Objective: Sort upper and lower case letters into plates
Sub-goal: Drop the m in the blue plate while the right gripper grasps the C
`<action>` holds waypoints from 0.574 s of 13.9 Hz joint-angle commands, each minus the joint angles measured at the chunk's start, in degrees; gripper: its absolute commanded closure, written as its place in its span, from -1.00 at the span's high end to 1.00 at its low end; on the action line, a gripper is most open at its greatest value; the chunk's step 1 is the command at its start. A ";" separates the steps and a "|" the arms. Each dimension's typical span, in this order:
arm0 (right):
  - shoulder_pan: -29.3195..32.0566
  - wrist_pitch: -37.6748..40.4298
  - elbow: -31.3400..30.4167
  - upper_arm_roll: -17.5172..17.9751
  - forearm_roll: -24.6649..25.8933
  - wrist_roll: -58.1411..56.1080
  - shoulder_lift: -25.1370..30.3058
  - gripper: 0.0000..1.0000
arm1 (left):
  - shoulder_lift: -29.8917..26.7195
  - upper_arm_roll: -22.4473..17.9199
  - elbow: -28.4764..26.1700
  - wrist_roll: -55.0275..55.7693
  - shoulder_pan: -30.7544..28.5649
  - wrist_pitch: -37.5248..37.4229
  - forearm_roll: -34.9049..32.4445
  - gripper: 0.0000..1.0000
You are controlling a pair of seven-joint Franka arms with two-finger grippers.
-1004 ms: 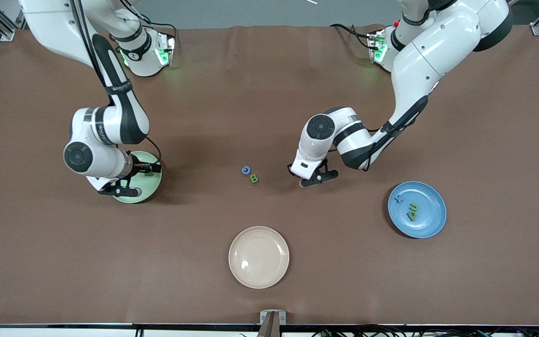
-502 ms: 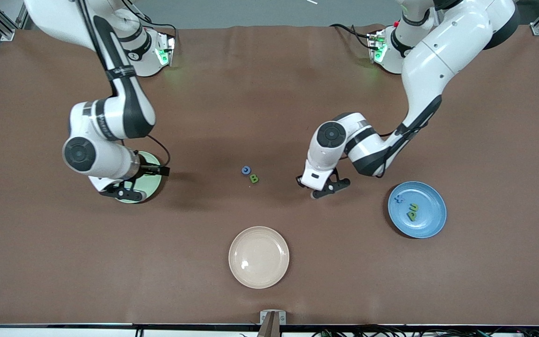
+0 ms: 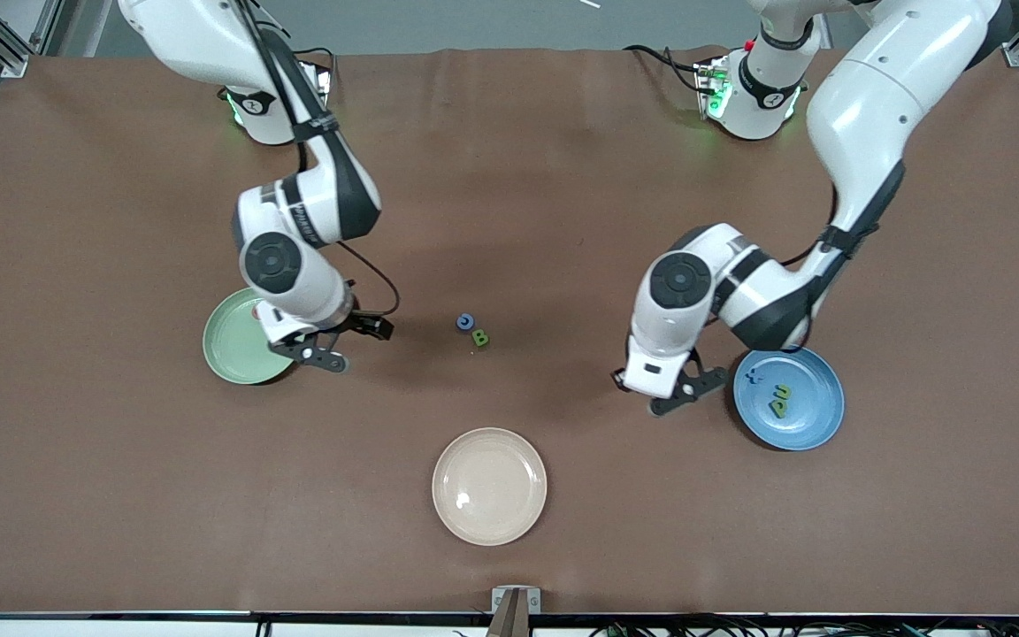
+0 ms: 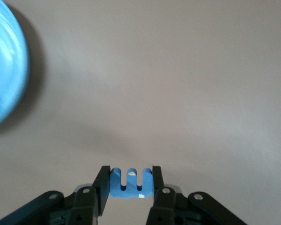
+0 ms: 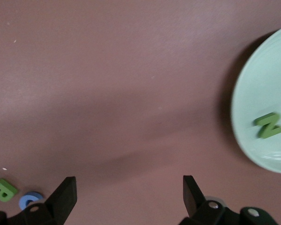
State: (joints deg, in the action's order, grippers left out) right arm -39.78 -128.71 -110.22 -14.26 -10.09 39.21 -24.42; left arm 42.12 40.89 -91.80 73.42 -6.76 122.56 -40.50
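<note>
Left gripper (image 3: 670,395) has its jaws clamped on the blue m (image 4: 130,183), over bare bench just beside the blue plate (image 3: 808,423), on its green-plate side. Right gripper (image 3: 348,344): jaws wide, empty, between green plate (image 3: 228,345) and G (image 3: 465,322).

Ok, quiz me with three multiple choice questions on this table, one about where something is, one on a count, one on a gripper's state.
1. The green N lies: A in the mint green plate; B in the beige plate; C on the bare table.
2. Letters in the blue plate: A one; B three; C five.
3. The left gripper is: A open and empty; B shut on the blue m; C shut on the green B.

A, the right wrist view shows it there. B, three lie inside. B, the m sits between its fingers.
</note>
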 commanded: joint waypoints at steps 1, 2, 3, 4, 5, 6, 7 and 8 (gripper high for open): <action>-5.12 -5.65 -1.31 -0.59 -0.46 8.32 -2.72 1.00 | -1.59 0.59 0.66 -6.51 -4.73 -1.62 -0.55 -0.98; -6.88 -7.33 -1.23 -0.59 -0.37 10.78 -3.95 1.00 | -2.03 0.59 0.66 -8.89 -6.41 -1.62 -0.29 -0.99; -8.29 -8.65 -1.14 -0.68 -0.19 13.24 -4.92 1.00 | -2.12 0.59 0.66 -10.30 -7.99 -1.62 -0.20 -0.98; -9.26 -9.79 -1.05 -0.68 0.07 14.83 -5.89 1.00 | -2.12 0.51 0.66 -11.62 -9.22 -1.62 -0.28 -0.98; -9.88 -10.76 -0.96 -0.68 0.25 15.80 -6.59 1.00 | -2.13 0.50 0.66 -14.07 -10.80 -1.62 -0.37 -0.98; -10.23 -11.81 -0.88 -0.68 0.34 16.94 -7.38 1.00 | -2.04 0.59 0.66 -16.71 -12.56 -1.62 -0.20 -0.98; -10.58 -12.43 -0.70 -0.68 0.34 17.74 -8.00 1.00 | -1.95 0.77 0.57 -18.04 -13.79 -1.62 -0.11 -0.98; -11.02 -12.53 0.00 -0.77 0.42 18.79 -8.70 0.99 | -1.95 0.77 0.05 -19.44 -15.37 -1.62 -0.11 -0.98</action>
State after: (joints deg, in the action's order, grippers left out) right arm -49.89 -140.52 -110.91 -14.22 -10.04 55.61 -32.23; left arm 41.07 40.99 -90.67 56.61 -19.74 121.82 -40.50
